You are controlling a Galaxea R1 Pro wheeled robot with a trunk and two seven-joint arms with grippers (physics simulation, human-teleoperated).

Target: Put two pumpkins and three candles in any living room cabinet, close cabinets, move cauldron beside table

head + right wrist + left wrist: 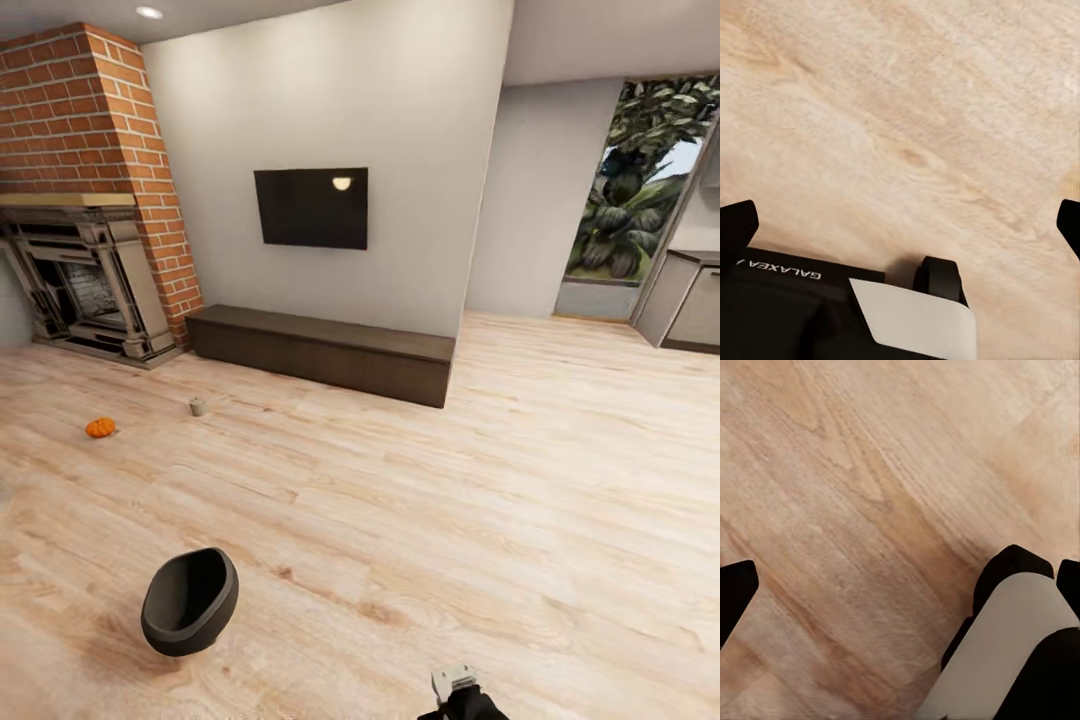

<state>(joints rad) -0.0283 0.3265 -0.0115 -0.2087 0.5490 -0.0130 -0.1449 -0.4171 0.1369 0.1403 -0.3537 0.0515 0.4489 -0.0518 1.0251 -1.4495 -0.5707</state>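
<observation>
Overhead, pumpkin, candle, cauldron, shut cabinet.

1. The room is being lit evenly and brightly by a ceiling spotlight.
2. A glare spot is being reflected on the television.
3. Straight lines are being slanted at the edges.

One legible marking found: the word "GALAXEA", in small white capitals and seen upside down in the right wrist view, stands on the robot's black body panel above the wooden floor; nothing else reads.
</observation>
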